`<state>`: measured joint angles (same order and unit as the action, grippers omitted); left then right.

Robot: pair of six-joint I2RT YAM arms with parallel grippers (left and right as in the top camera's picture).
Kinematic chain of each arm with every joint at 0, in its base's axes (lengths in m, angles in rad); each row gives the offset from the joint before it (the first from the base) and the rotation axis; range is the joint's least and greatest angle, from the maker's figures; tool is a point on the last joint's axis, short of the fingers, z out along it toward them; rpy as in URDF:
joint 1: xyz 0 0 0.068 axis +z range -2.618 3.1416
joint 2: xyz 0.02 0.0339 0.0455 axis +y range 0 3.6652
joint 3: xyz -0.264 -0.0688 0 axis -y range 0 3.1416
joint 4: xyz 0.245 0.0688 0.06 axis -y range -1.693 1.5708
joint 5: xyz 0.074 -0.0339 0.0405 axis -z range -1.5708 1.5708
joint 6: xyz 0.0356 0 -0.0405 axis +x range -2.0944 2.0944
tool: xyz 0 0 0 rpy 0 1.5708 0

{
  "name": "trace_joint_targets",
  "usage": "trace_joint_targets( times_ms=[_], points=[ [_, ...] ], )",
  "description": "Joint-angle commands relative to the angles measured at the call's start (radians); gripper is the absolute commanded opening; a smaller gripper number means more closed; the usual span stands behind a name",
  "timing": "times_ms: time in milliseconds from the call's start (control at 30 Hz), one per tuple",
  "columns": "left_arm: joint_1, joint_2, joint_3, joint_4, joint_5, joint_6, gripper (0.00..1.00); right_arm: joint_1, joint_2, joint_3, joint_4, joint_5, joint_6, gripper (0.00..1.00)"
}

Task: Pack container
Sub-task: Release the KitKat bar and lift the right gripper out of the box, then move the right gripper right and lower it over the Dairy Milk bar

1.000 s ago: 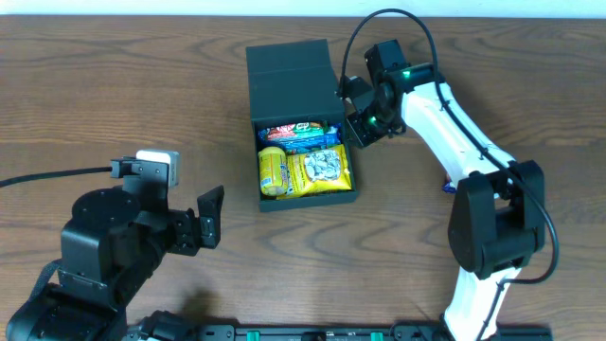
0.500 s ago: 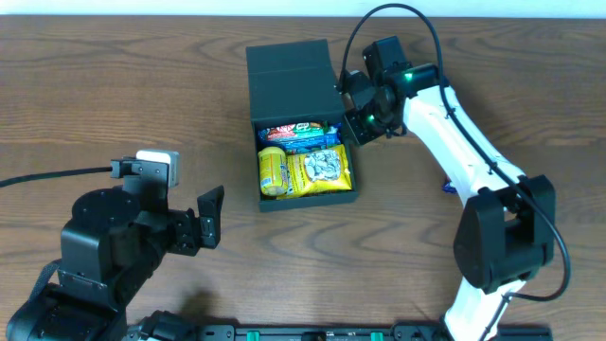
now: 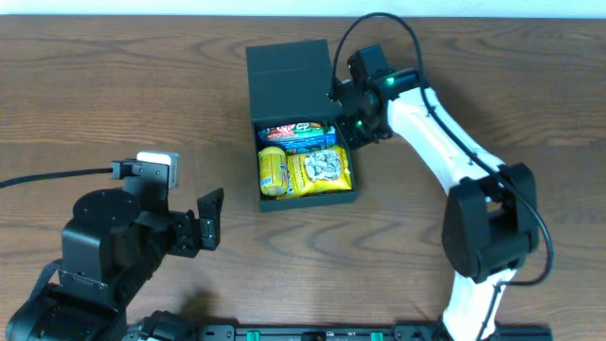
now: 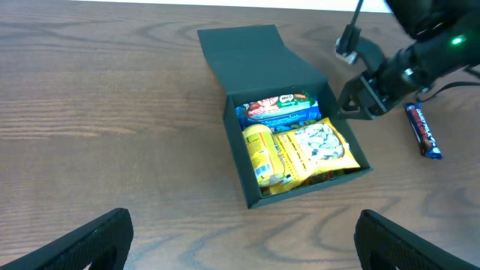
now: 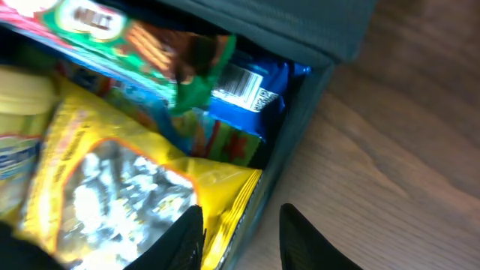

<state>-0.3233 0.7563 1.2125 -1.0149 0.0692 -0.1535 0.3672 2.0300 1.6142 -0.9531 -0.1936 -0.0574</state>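
The container sits open at the middle back of the worktop, its lid flipped away. It is filled by a green-red packet, a blue packet, a yellow can and a yellow bag. Packing looks nearly done: the right gripper hangs at the container's right wall near the hinge, jaws partly spread with nothing seen pinched, so the next move is probably to grip that wall and shift the container slightly right. The left gripper sits well apart, jaws spread wide.
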Motion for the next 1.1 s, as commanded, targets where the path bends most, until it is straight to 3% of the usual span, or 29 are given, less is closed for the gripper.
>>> trace_joint_targets(
  times_ms=[0, 100, 133, 167, 900, 1067],
  points=[
    [0.004, -0.002, 0.023, -0.002, 0.002, -0.001, 0.95, 0.005, 0.032, -0.008, 0.001, 0.002, 0.032, 0.33],
    [0.004, -0.002, 0.023, -0.002, 0.002, -0.001, 0.95, 0.005, 0.051, -0.008, 0.000, 0.002, 0.035, 0.20],
    [0.004, -0.002, 0.023, -0.002, 0.002, -0.001, 0.95, 0.005, 0.056, -0.008, -0.001, 0.002, 0.035, 0.05],
    [0.004, -0.002, 0.023, -0.002, 0.002, -0.001, 0.95, 0.003, 0.060, -0.008, -0.002, 0.002, 0.040, 0.01],
    [0.004, -0.002, 0.023, -0.002, 0.003, -0.005, 0.95, -0.067, 0.062, -0.008, -0.079, 0.031, 0.420, 0.01],
    [0.004, -0.002, 0.023, -0.003, 0.003, -0.004, 0.95, -0.067, 0.062, -0.008, -0.080, 0.050, 0.446, 0.01]
  ],
)
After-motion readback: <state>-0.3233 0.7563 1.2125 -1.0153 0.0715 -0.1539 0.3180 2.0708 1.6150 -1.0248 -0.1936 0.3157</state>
